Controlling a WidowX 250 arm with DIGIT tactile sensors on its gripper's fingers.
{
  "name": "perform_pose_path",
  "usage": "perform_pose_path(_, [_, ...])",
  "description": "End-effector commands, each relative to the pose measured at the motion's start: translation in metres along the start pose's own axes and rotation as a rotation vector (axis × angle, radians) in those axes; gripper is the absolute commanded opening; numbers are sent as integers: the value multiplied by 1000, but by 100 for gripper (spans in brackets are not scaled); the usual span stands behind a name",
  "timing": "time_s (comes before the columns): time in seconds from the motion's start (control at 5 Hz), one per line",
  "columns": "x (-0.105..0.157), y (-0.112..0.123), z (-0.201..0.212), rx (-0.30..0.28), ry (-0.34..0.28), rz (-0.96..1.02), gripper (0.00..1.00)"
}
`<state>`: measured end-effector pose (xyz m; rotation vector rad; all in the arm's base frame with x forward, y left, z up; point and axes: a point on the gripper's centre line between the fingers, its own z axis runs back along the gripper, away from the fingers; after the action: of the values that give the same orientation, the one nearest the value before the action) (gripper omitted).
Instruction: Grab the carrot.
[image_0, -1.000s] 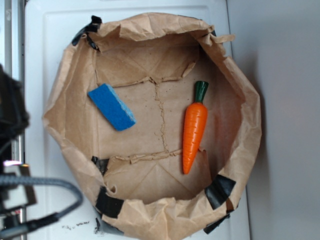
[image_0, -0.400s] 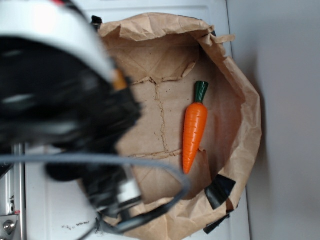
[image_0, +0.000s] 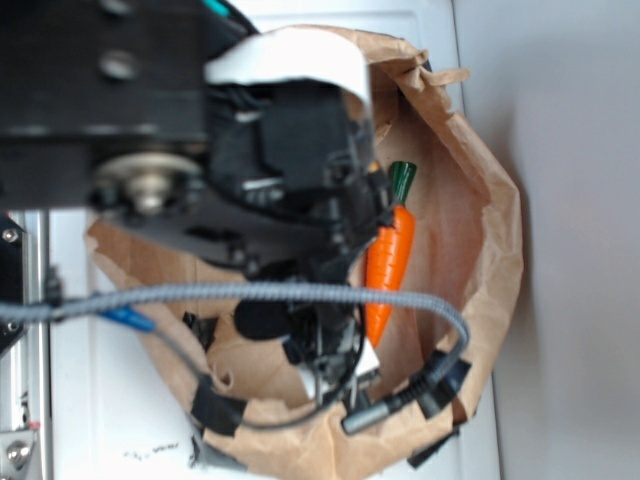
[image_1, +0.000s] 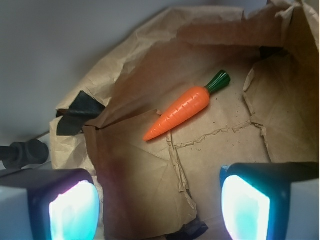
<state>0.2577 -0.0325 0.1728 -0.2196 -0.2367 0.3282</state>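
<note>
The carrot is glossy orange with a dark green stem top. It lies flat on the floor of an open brown paper bag, at the right side. My arm hangs over the bag's left and middle and hides the carrot's left edge. In the wrist view the carrot lies slantwise ahead, stem to the upper right, well beyond my gripper. The gripper is open, and only the creased paper floor shows between its two glowing pads.
Crumpled paper walls ring the floor on all sides. Black tape patches hold the bag's corners. A grey cable loops across the bag. The bag sits on a white surface, with a grey wall to the right.
My arm has swung in from the left over the bag, now covering the blue sponge and reaching the carrot's left side. The carrot has not moved.
</note>
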Motion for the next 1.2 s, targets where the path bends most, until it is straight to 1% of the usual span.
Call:
perform_pose_path(0.0, [11,1,15,-14,-53,13,100])
perform_pose_path(0.2, [11,1,15,-14,-53,13,100])
perform_pose_path(0.4, [12,12,-20,14,-86,10,100])
perform_pose_path(0.6, [22,21,-39,27,-82,25,100])
perform_pose_path(0.8, [33,35,-74,70,-55,82,100])
perform_pose_path(1.0, [43,32,-106,131,-63,104,100])
